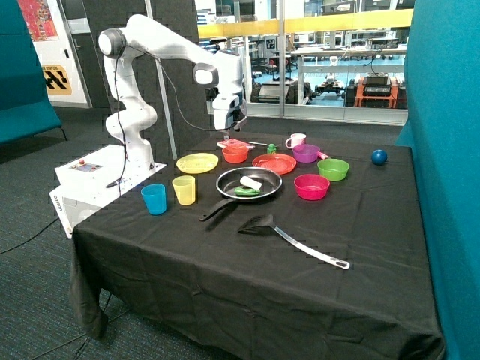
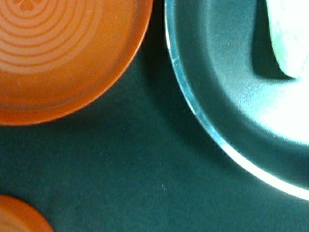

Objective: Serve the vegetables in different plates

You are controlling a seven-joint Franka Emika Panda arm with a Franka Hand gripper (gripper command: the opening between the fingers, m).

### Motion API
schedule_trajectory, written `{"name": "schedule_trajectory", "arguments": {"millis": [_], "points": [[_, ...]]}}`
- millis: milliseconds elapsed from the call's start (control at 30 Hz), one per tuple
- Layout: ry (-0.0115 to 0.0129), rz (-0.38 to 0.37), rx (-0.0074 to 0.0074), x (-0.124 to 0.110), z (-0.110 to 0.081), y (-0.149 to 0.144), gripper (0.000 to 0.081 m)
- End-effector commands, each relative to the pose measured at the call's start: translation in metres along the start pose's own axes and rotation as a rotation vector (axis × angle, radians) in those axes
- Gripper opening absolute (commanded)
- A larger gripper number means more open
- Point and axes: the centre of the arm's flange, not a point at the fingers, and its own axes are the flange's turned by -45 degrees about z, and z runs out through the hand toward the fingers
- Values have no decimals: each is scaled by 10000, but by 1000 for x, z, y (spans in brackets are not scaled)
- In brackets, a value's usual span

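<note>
Several bowls (image 1: 332, 169) and cups (image 1: 184, 190) around the pan (image 1: 229, 184).

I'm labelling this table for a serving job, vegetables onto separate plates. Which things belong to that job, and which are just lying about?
Belong to the job:
white vegetable and green vegetable, both in the frying pan
yellow plate
red-orange plate
gripper, above the table

Just lying about:
spatula
blue cup
yellow cup
pink, green, purple bowls
white mug
blue ball
</note>
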Motion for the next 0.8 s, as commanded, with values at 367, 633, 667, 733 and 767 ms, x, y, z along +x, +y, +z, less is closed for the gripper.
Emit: {"name": "schedule_trajectory", "arguments": {"millis": [367,633,667,733,767], "points": [[37,579,-33,38,31,17,444],[37,567,-33,50,47,22,574],[37,568,-33,53,50,22,597],[37,576,-33,56,54,21,629],[37,582,-33,57,54,21,636]]}}
